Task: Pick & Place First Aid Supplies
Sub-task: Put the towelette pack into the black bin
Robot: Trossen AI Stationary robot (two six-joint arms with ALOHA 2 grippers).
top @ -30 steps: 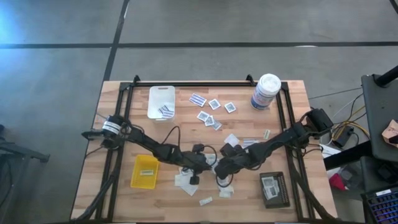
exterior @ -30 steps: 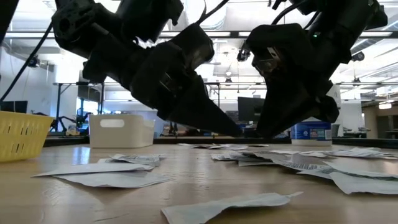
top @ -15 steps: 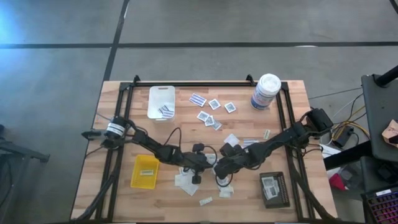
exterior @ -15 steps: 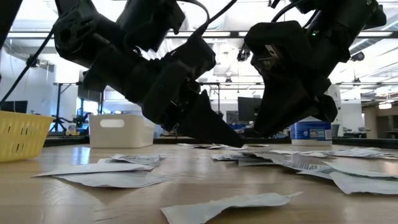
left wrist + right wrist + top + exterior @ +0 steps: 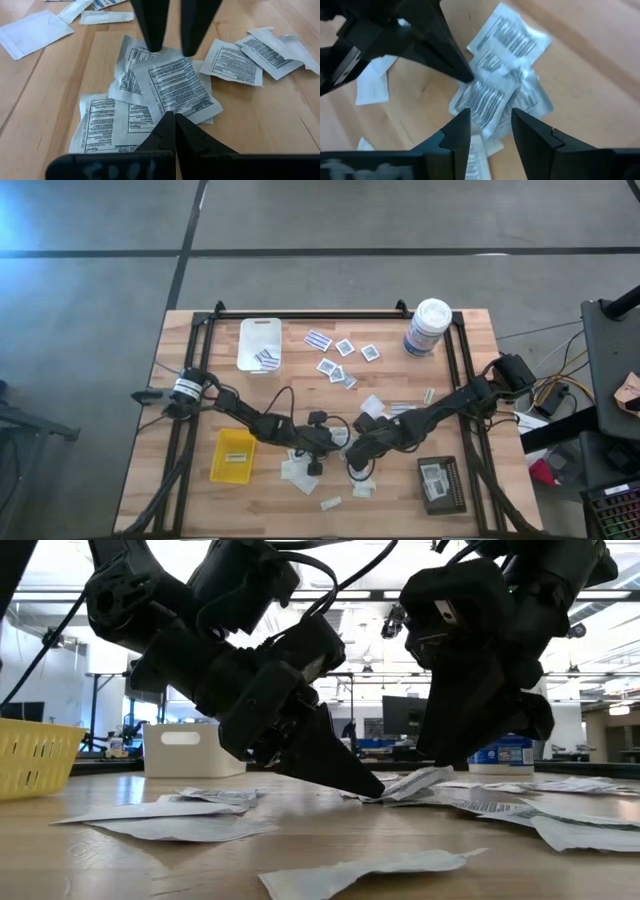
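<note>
Two grippers meet over packets at the table's front middle. Left gripper pinches one packet's edge, fingers pressed together; right gripper hovers close above, fingers spread.

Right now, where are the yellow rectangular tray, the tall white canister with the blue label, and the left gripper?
yellow rectangular tray (image 5: 221, 459): high view, its rim.
tall white canister with the blue label (image 5: 431, 314): high view, white lid.
left gripper (image 5: 174, 118): left wrist view, shut fingertips on a printed packet.
</note>
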